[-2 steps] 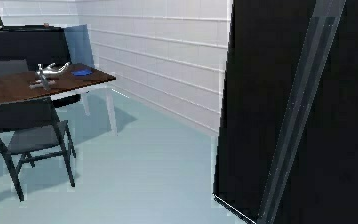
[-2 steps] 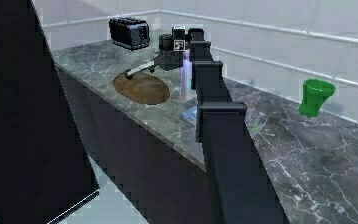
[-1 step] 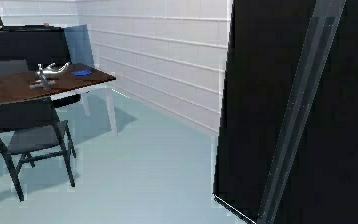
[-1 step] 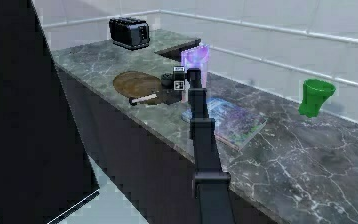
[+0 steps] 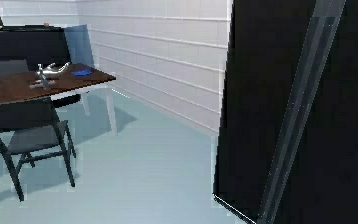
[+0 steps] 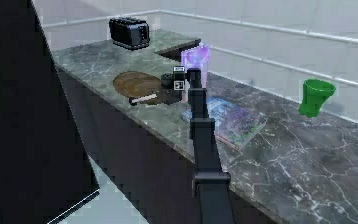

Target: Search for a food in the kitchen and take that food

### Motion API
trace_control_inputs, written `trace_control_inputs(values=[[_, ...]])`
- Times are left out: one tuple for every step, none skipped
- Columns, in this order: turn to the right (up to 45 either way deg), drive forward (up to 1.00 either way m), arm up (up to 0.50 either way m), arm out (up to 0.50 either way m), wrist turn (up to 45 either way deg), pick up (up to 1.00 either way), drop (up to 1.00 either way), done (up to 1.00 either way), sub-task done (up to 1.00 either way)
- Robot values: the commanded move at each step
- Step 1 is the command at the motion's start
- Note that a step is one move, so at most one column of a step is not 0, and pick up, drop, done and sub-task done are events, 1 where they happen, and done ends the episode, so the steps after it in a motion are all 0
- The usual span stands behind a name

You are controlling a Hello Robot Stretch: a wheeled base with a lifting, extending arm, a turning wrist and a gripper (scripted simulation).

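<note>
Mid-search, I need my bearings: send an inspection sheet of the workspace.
Surface: dark veined marble counter along a white panelled wall.
Job's things: round brown flat thing on the counter, possibly food; cannot tell.
Clutter: black-and-silver toaster, translucent purple upright thing, green cup, flat colourful book.
Gripper: dark two-finger gripper at the counter; cannot tell whether it holds anything.
Cables: nothing seen.
Surroundings: tall black cabinet, dark wooden table with grey chairs, pale floor.

Forward view: one table (image 5: 12, 88), two chairs left, one black fridge (image 5: 262, 100) right. Arm side view, one counter (image 6: 307, 160): one toaster (image 6: 130, 33) far left, one green cup (image 6: 316, 97) right, one book (image 6: 237, 122), one round brown board (image 6: 137, 85).
</note>
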Motion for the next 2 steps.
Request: trace_control_inputs(values=[[0.0,0.00,0.10,0.00,0.0,0.00,0.00,0.00,0.00],[0.0,0.00,0.00,0.00,0.0,0.00,0.00,1.00,0.00]])
